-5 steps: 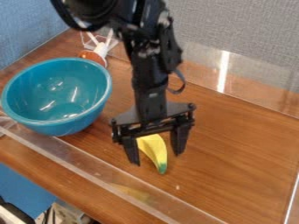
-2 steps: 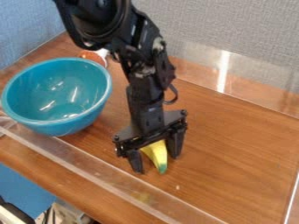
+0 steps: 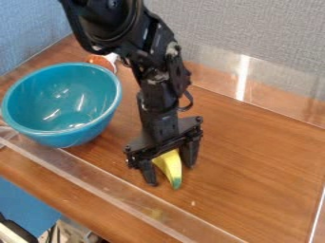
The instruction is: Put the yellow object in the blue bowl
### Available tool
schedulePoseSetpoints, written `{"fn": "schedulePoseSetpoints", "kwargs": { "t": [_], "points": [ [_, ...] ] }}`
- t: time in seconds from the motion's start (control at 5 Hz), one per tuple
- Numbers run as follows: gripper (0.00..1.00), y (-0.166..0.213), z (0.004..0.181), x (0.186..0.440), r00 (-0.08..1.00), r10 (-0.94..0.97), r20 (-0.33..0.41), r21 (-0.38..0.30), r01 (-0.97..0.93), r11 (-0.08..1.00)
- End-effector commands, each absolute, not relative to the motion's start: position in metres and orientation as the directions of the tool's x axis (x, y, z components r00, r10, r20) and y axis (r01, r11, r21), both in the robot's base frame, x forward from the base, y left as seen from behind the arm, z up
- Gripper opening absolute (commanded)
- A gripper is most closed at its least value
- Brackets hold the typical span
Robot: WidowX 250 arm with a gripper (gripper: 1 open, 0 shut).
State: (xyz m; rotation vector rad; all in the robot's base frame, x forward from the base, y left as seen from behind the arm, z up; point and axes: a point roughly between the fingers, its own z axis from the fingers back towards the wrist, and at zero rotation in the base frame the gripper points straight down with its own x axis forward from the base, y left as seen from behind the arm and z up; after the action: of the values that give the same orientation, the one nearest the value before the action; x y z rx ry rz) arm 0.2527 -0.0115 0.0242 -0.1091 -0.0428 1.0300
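Gripper (image 3: 165,163) points straight down with fingers spread wide, one either side of the yellow object (image 3: 172,169), which lies on the wooden table (image 3: 260,161); whether the fingers touch it cannot be told; blue bowl (image 3: 57,102) sits well apart at left, arm right of it.

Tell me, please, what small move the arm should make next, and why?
Probably close the end effector: its open fingers point down on either side of the banana, which lies on the table, not yet in the blue bowl.
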Motion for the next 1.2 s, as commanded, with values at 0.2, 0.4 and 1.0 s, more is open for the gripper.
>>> {"fn": "schedulePoseSetpoints", "kwargs": {
  "t": [0.2, 0.4, 1.0],
  "points": [
    [1.0, -0.0041, 0.0235, 0.2617, 0.492, 0.87, 0.034, -0.136, -0.86, 0.492],
    [1.0, -0.0035, 0.0217, 0.2632, 0.488, 0.872, 0.05, -0.141, -0.861, 0.49],
    [1.0, -0.0044, 0.0158, 0.2653, 0.476, 0.875, 0.091, -0.144, -0.863, 0.485]
  ]
}}
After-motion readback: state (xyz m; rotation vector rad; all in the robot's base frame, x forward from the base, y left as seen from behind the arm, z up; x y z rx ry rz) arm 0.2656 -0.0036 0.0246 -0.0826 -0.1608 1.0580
